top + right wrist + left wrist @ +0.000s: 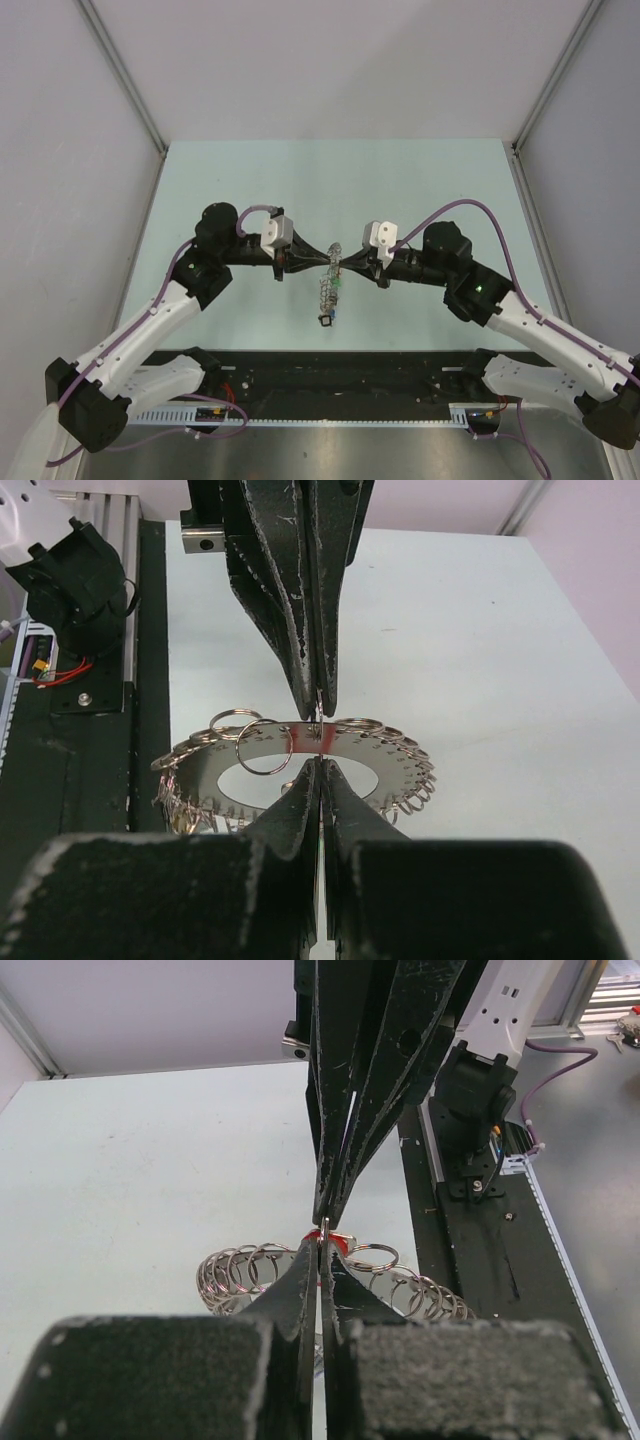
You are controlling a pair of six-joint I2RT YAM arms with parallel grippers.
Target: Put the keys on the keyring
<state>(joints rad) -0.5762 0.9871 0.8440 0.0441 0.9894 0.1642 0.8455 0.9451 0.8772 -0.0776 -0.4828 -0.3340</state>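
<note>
Grippers, two, both fully closed. The left gripper point(320, 1252) and the right gripper point(318, 768) each have black, scuffed, wedge-shaped fingers point(285, 810) pressed together with no gap. The two grippers meet tip to tip above the table. Between the tips stands a thin sliver of bright metal. Which gripper nips it, and whether it is key or wire, cannot be told. A small patch of red point(336, 1239) at the tips is all that shows of the red-tagged key, whose blade cannot be made out.

The keyring point(355, 742), one, hangs clear of the table from that meeting point. It is a flat, polished grey-metal annulus with a round central hole. Its outer edge is fringed with small silver split rings point(235, 723), which overlap too closely to count. Seen from above it is edge-on, with a dark tag point(325, 320) at its lowest point.

Beneath lies one matt, pale-green table point(430, 190). A black base rail point(340, 372) runs along its near edge, and one purple cable point(470, 208) loops over each arm.
</note>
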